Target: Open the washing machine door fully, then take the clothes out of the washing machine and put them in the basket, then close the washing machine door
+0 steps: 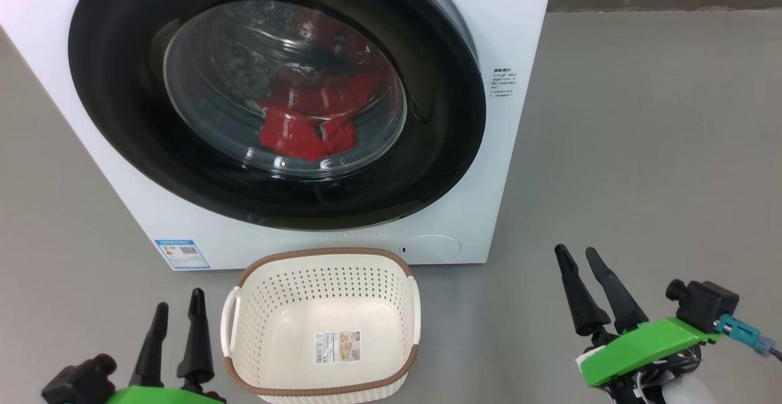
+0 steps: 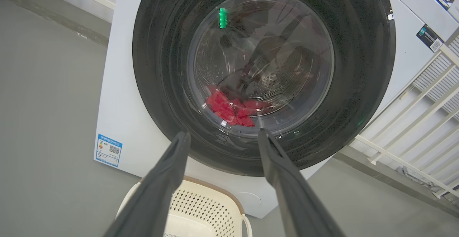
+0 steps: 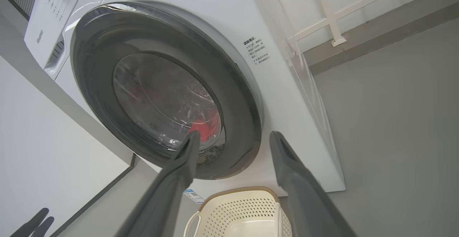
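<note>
Left gripper [image 1: 179, 301] and right gripper [image 1: 577, 251]: fingers apart, empty, low on either side of the basket [image 1: 324, 251]. Basket sits on floor [image 1: 641, 147], just before the washing machine [image 1: 507, 19]. Washing machine door [image 1: 116, 86] shut; red clothes [image 1: 305, 126] behind glass.

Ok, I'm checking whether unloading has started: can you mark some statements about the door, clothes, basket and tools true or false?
1. The washing machine door is shut. True.
2. The red clothes lie in the basket. False: they are inside the machine, behind the door.
3. The basket stands on the floor before the washing machine. True.
4. The left tool grips the door. False: it is open, beside the basket, apart from the door.
5. The right tool is open and holds nothing. True.
</note>
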### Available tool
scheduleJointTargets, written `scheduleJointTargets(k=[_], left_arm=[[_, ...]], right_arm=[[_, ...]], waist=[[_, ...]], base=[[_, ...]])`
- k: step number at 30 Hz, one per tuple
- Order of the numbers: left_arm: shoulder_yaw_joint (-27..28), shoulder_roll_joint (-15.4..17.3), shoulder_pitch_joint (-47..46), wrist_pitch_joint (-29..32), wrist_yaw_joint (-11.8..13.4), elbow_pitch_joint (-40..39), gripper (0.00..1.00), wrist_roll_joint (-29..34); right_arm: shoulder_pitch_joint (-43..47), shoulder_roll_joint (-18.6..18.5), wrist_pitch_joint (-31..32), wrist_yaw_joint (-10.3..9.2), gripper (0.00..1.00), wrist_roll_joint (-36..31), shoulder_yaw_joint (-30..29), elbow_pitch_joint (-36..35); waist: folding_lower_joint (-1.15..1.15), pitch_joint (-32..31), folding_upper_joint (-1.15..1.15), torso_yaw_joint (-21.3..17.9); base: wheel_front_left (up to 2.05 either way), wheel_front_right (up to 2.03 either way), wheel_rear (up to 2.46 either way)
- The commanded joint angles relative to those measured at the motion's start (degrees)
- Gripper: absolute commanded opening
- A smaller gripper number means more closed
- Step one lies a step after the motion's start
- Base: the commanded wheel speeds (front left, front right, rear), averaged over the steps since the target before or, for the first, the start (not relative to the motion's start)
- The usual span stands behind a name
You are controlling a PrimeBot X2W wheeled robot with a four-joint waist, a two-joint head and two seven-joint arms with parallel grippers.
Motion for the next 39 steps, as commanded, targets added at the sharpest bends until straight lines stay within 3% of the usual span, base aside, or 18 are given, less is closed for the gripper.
scheduleJointTargets(k=[1,32,39], left_arm=[[1.06,0.85,-2.41,-0.87,0.38,-1.89,1.00,1.85],[-1.92,1.22,-2.64,-6.08,1.94,-4.04,1.00,22.14],[-2.04,1.23,-2.58,-6.23,2.00,-4.21,1.00,22.32]], right_arm=[[-2.82,-0.10,-0.73,-0.05,1.00,-1.80,1.10,-1.44],[-4.24,-0.93,-5.92,-0.06,1.00,-22.26,5.16,-1.74],[-4.34,-0.91,-6.06,-0.06,1.00,-22.98,4.60,-1.14]], waist=[[0.00,0.00,0.00,0.05],[0.00,-0.47,0.00,0.85],[0.00,-0.44,0.00,0.82]], base=[[0.00,0.00,0.00],[0.00,0.00,0.00],[0.00,0.00,0.00]])
